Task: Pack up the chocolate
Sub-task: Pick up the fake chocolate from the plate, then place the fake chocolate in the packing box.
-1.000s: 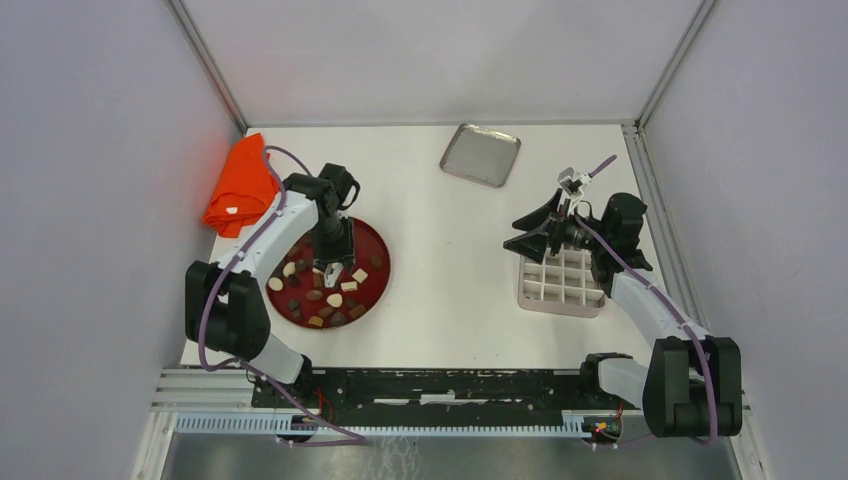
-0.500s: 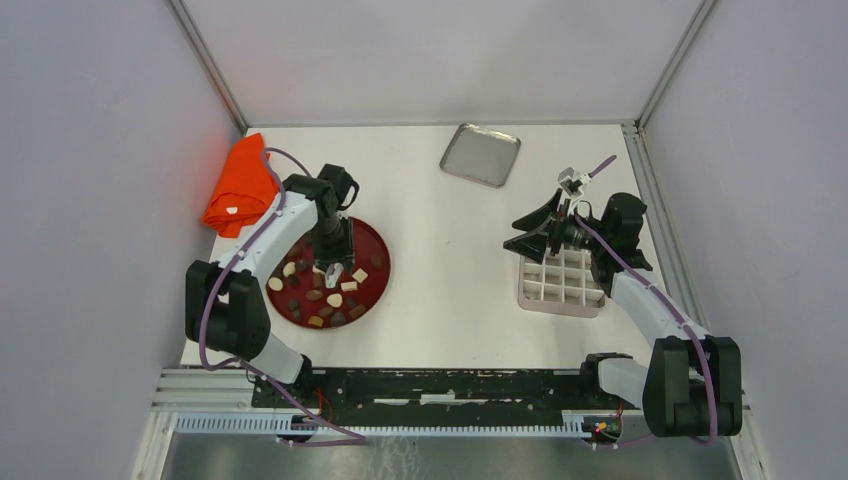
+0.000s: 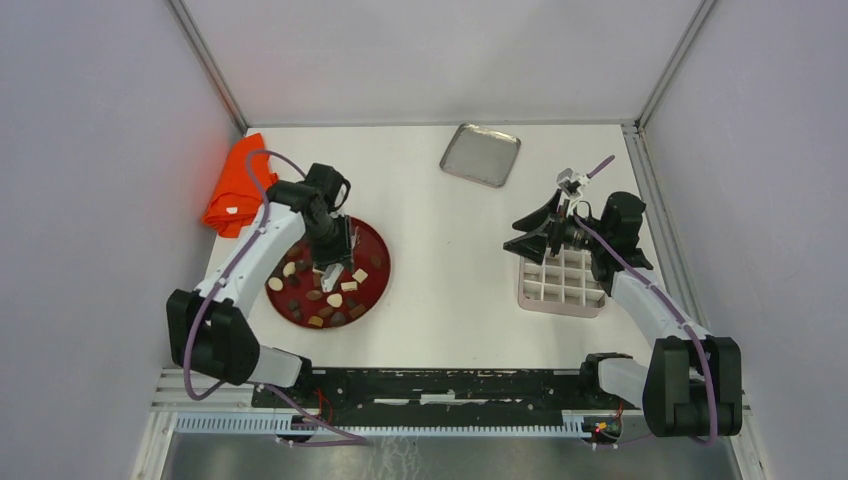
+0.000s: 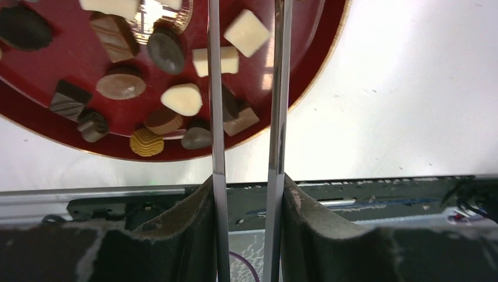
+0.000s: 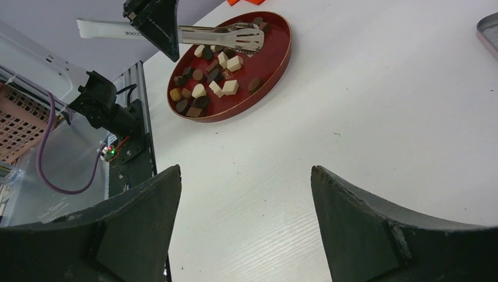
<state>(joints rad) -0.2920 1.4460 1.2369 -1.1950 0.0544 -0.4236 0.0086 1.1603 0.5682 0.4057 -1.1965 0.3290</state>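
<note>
White table (image 3: 450, 250) carries a red plate (image 3: 378, 262), and the chocolate (image 3: 325, 296) lies scattered across it in dark, tan and cream pieces. Above it, the left gripper (image 4: 246, 197) points down from a bent elbow, clamped on metal tongs (image 4: 214, 117). Whether the tongs grip a piece is unclear. The right gripper (image 5: 245, 176) hovers spread wide by the white divided box (image 3: 562, 282).
</note>
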